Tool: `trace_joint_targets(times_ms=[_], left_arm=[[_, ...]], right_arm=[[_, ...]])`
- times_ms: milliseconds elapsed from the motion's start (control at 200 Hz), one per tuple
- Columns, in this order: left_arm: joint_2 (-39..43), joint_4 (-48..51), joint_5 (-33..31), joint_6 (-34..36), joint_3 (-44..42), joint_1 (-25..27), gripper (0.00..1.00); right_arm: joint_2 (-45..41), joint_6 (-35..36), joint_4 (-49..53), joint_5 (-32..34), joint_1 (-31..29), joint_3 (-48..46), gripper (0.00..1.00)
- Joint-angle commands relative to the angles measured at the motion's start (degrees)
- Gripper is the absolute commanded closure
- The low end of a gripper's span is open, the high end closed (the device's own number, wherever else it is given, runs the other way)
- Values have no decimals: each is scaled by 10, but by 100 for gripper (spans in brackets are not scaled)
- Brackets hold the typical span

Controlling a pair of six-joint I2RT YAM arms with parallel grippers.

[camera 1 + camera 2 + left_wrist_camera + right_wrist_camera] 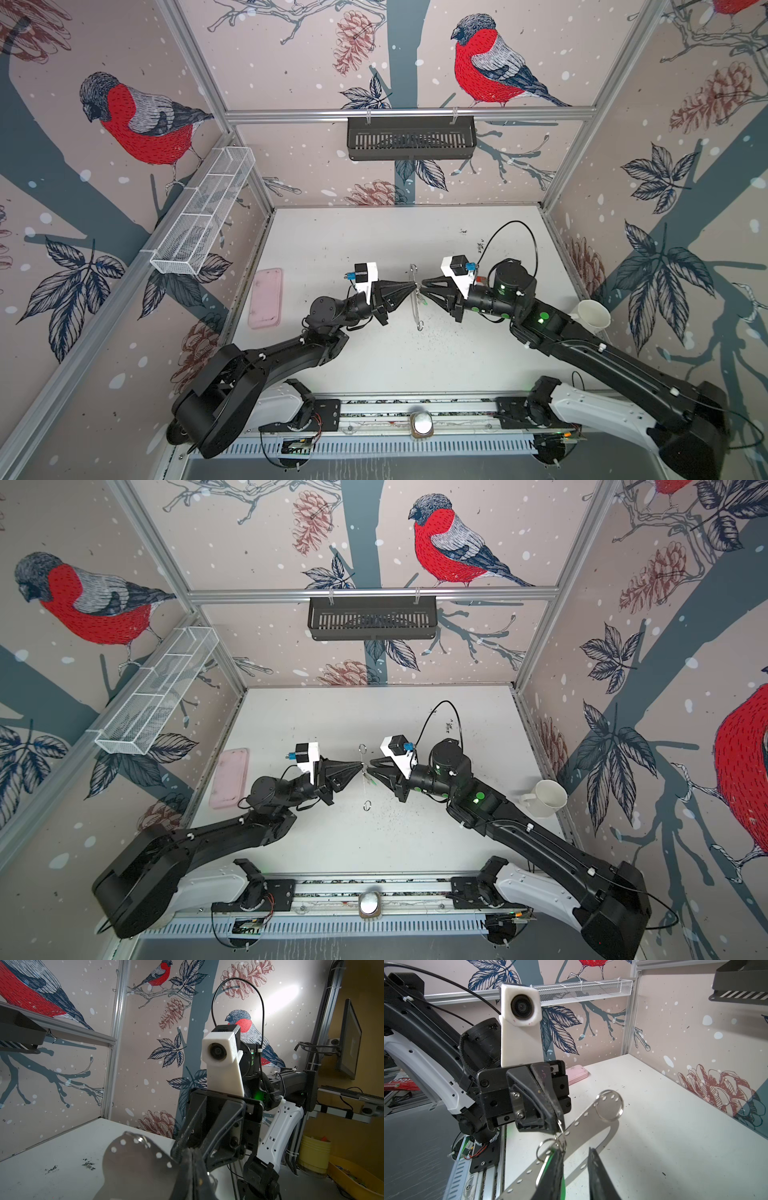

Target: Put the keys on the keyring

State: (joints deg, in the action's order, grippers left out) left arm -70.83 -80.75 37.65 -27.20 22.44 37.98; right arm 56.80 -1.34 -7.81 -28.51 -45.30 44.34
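Note:
My left gripper (414, 286) is shut on the keyring (583, 1126), a flat grey plate with a row of edge holes. It holds the plate above the table, edge-on in both top views (365, 787). A metal ring (609, 1105) hangs at the plate's far end. My right gripper (575, 1150) faces it, open, with its fingers (593, 1167) close to the plate. A silver key with a green tag (542, 1169) hangs from a small ring on the plate, lying against one right finger. In the left wrist view the plate (135, 1163) fills the lower middle beside the shut left gripper (192, 1152).
A pink case (266, 297) lies flat at the table's left edge. A white mug (592, 316) stands at the right edge behind my right arm. A black basket (410, 137) hangs on the back rail and a white mesh tray (203, 212) on the left rail.

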Motion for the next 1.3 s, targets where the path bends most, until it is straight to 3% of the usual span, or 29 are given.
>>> trace_joint_targets(times_ms=[0, 1296], left_arm=[[0, -42, 12, -8, 3, -1, 100], [-18, -58, 29, -22, 6, -1, 100]], right_arm=[[4, 0, -26, -14, 1, 6, 77], [26, 2, -44, -52, -1, 19, 96]])
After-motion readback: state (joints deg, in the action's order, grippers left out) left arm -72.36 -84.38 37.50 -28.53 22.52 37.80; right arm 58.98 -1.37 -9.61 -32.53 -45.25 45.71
